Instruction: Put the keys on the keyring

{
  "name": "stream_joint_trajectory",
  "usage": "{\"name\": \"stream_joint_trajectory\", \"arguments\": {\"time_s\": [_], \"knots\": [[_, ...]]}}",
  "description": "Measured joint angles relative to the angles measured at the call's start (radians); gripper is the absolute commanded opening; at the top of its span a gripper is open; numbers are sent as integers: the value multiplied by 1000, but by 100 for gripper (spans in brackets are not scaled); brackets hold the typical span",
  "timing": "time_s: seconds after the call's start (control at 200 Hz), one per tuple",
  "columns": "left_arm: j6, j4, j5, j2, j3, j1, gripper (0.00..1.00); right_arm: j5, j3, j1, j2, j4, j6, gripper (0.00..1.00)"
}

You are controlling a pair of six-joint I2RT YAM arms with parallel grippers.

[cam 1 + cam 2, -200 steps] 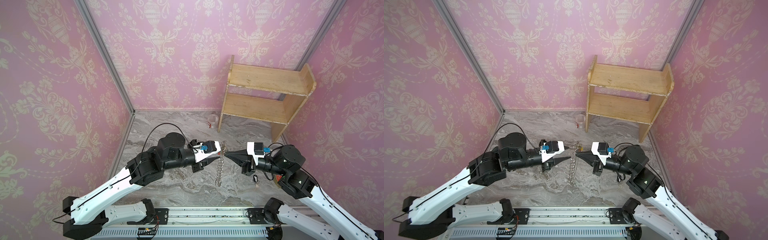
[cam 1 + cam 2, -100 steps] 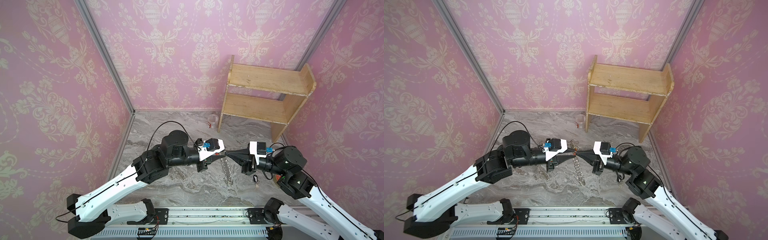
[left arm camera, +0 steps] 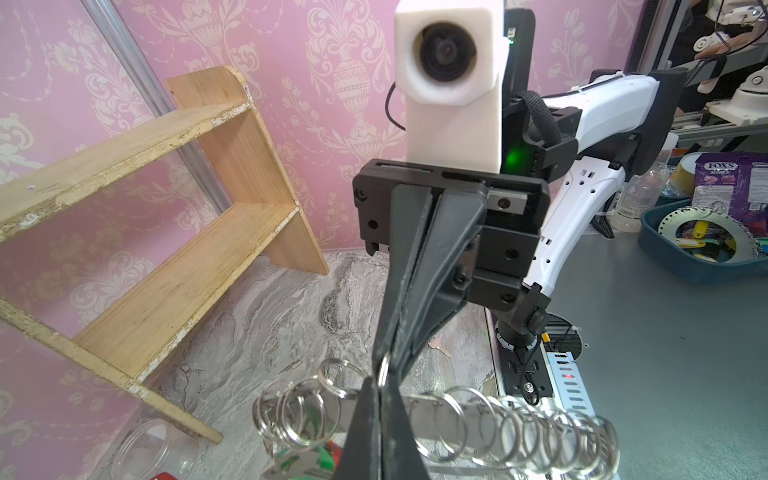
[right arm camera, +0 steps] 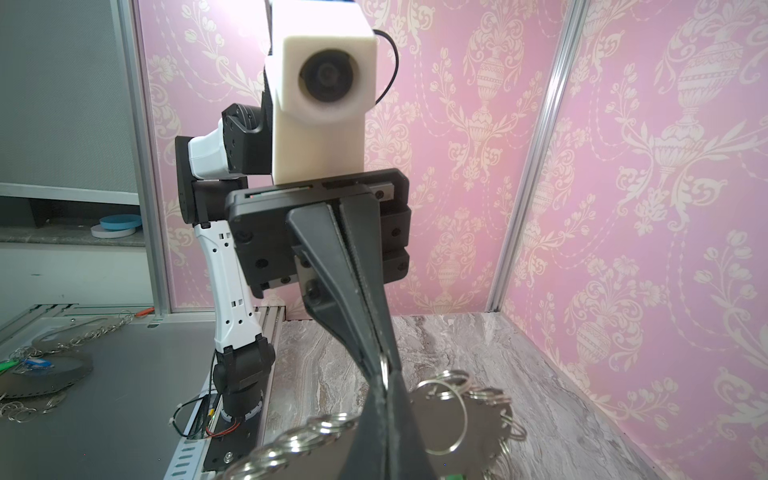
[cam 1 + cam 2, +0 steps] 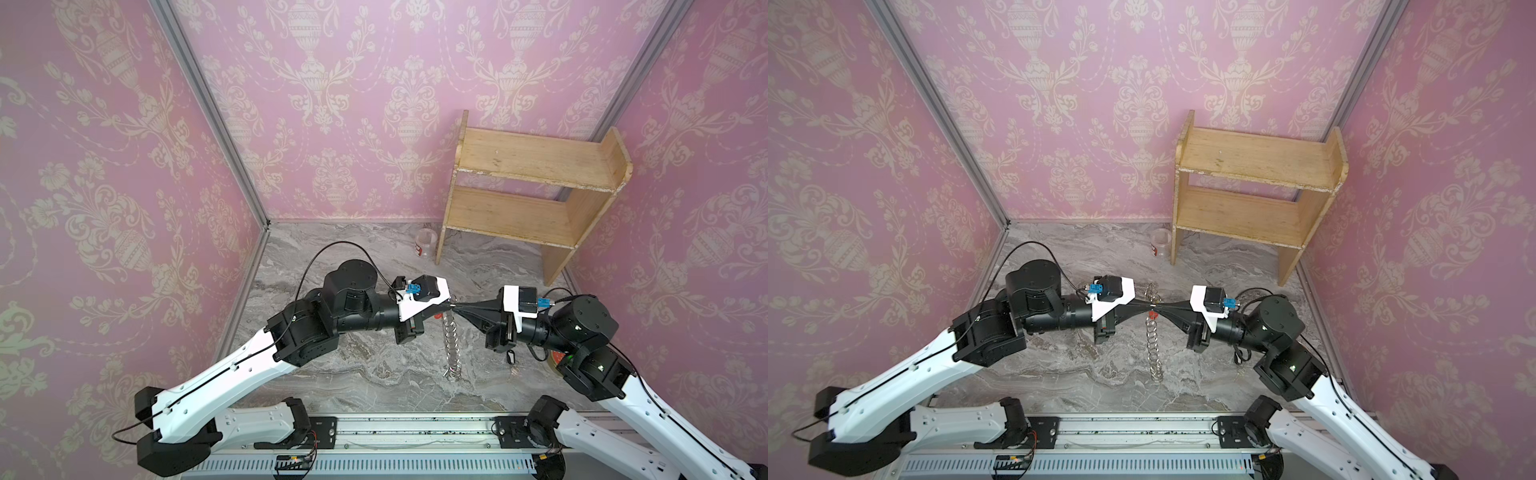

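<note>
— Walls?
— Pink papered wall panels, cream urn-and-flower damask.
— Floor, shelf?
— Grey flat marble-look tabletop, white veining; pale yellow two-tier wooden shelf.
— Chain, arms?
— Silvery linked metal keyring chain; white-and-black jointed robot arms.

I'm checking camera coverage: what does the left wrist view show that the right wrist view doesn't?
Only the left wrist view: a pale wooden two-tier shelf, a clear plastic jar, a small loose metal key. Only the right wrist view: a blue-and-white round disc on a ledge. Both: the left gripper and right gripper, fingers shut on one small silvery metal keyring, plus its long silver chain of rings.
</note>
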Motion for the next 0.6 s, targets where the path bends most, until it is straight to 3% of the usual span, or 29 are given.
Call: {"name": "stream_joint_trajectory", "arguments": {"time_s": [0.285,0.43,0.5,0.6], "knots": [[9,-13,-24,0,1,0,0,5,0,0,4,-10,0,0],[37,-98,-58,23,44,0,0,18,11,0,25,-59,-5,0],[61,-155,-78,45,81,0,0,33,41,0,41,-118,-21,28],[109,-236,-119,82,140,-4,0,57,95,0,57,-222,-57,36]]}}
